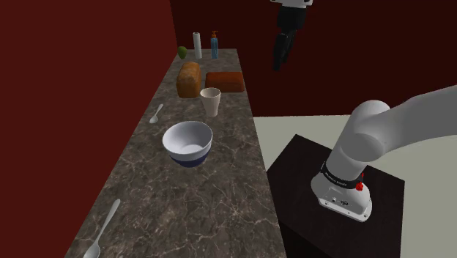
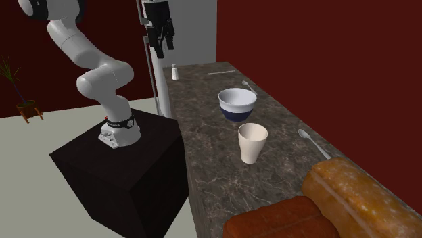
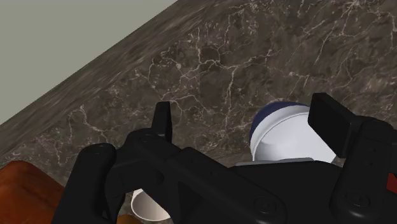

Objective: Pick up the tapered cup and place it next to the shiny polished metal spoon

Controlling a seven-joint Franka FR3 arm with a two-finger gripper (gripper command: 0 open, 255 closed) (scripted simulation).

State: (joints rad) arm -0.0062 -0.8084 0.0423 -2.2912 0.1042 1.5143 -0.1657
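Note:
A cream tapered cup stands upright on the dark marble counter, between a white bowl with a blue base and two loaves. A small pale spoon lies near the wall beside the cup. A longer spoon lies past the bowl. My black gripper hangs high above the counter's outer edge, open and holding nothing. In the wrist view the bowl and the cup's rim show under the hand.
A tan bread loaf and a red-brown loaf sit behind the cup. A white bottle, a blue bottle and a green fruit stand at the counter's end. A small shaker and a third spoon lie at the other end.

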